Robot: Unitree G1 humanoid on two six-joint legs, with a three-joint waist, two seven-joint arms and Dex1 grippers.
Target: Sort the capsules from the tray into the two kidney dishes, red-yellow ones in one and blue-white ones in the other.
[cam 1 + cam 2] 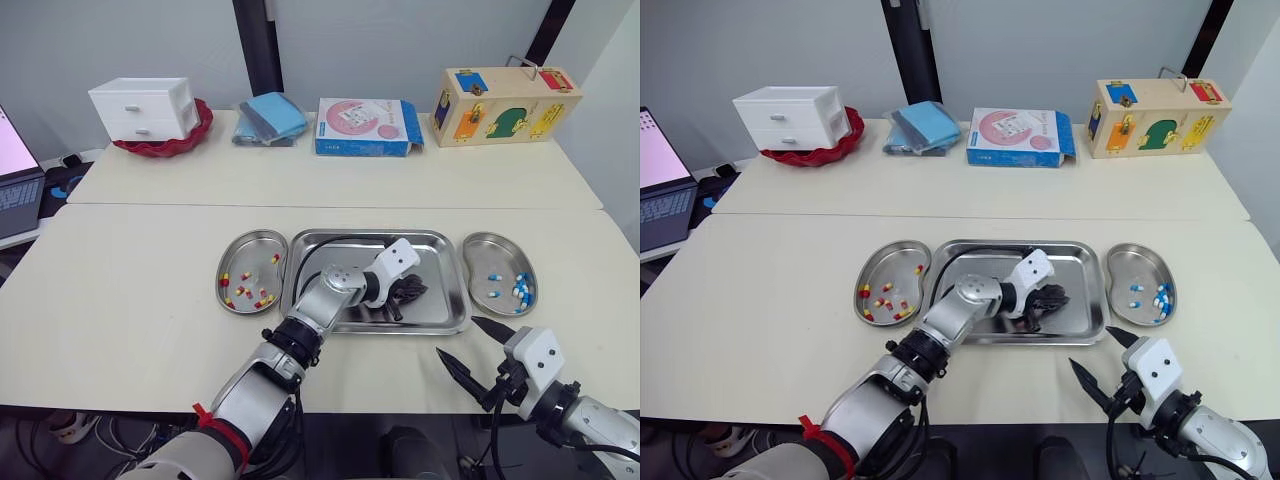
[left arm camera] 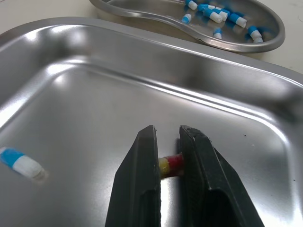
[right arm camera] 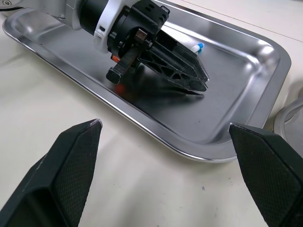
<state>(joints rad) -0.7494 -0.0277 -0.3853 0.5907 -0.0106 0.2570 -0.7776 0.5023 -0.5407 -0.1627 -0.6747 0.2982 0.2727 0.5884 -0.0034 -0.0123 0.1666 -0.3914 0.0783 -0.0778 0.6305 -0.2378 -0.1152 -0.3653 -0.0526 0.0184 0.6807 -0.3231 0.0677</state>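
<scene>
With the tray as the dial's centre, the left kidney dish sits at 9 o'clock, just beside the tray wall, and holds the red-yellow capsules sorted so far. The left gripper reaches into the tray's middle, low over the steel floor, its two black fingers clenched on a red-yellow capsule. The capsule is pinched crosswise a little way below the tips. A lone blue-white capsule lies loose on the tray floor nearby. At 3 o'clock the right kidney dish holds the blue-white ones. At about 5 o'clock, off the tray and over the table's near edge, the right gripper hangs with its fingers spread wide, holding nothing. The main hazard is the grip itself. The shell is smooth and rounded and sits between narrow pads, so too light a squeeze could let it squirt out on the lift, and too hard a one could dent or split it. A low carry toward 9 o'clock could clip the tray wall or the dish rim and knock the capsule free onto the table. A release from too high could make it bounce out of the shallow dish.
</scene>
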